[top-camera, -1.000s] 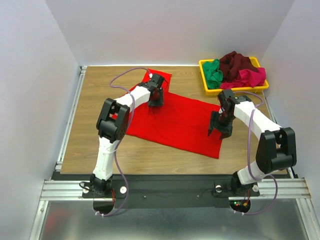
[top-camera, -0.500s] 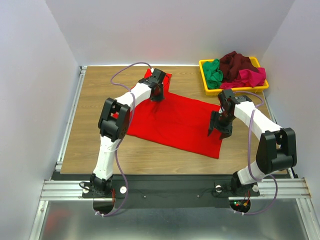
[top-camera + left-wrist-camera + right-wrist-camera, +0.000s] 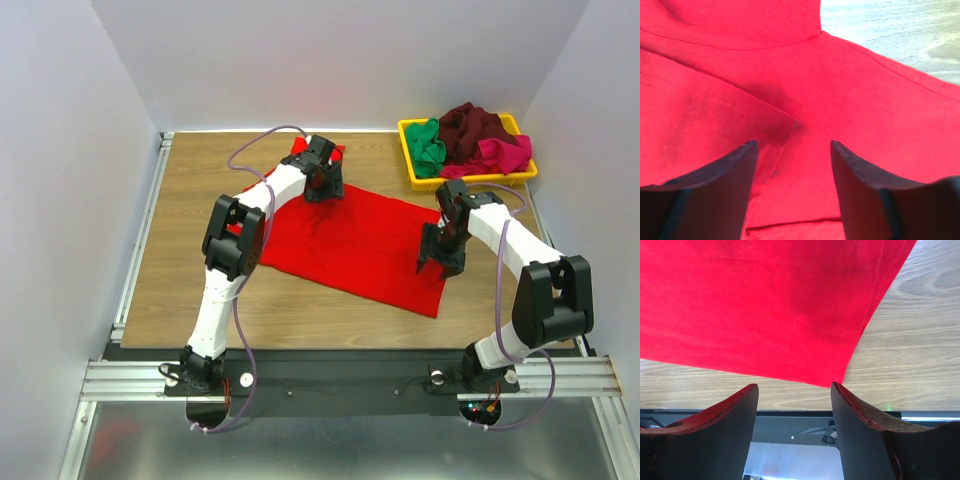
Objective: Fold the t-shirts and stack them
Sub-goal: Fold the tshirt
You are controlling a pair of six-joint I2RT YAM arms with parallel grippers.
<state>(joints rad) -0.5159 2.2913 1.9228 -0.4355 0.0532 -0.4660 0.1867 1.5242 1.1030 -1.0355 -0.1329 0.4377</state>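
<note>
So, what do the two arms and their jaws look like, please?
The left arm and the right arm have white links with bulky black joints. A thin purple cable runs along each. The jaws are dark, smooth, tapered wedges.

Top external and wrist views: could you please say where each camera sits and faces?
Top external: above and behind, looking down at the table; left arm, right arm show.
Left wrist: on its arm, facing the red t-shirt; open left pincer shows.
Right wrist: likewise, facing that shirt's corner; open right pincer shows.
Shared: that shirt.
</note>
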